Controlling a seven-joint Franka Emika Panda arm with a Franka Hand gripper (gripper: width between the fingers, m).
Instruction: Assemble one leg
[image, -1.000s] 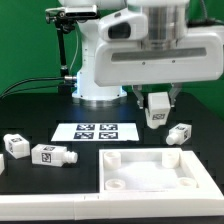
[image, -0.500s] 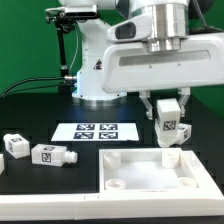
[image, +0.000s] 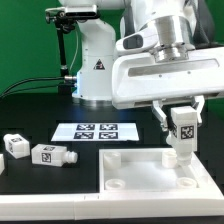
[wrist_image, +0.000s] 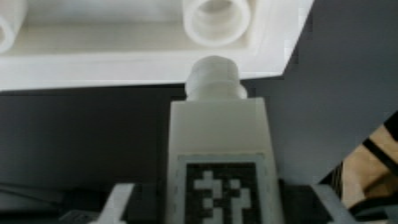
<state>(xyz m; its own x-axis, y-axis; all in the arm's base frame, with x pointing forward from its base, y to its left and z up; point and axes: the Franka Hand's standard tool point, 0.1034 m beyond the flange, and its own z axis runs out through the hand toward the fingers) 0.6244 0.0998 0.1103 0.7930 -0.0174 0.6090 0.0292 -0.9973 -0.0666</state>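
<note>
My gripper is shut on a white leg with a square tag, held upright. The leg hangs just above the far right corner of the large white rimmed panel; I cannot tell whether it touches. In the wrist view the held leg points its rounded peg end at the panel's edge, close to a round corner socket. Gripper fingers flank the leg on both sides. Two more legs lie on the black table at the exterior view's left.
The marker board lies flat behind the panel. The white robot base stands at the back. A black stand rises at the back left, against a green backdrop.
The gripper has carried the leg towards the exterior view's right and downward, from above the table to the panel's far right corner. The loose legs at the left have not moved.
</note>
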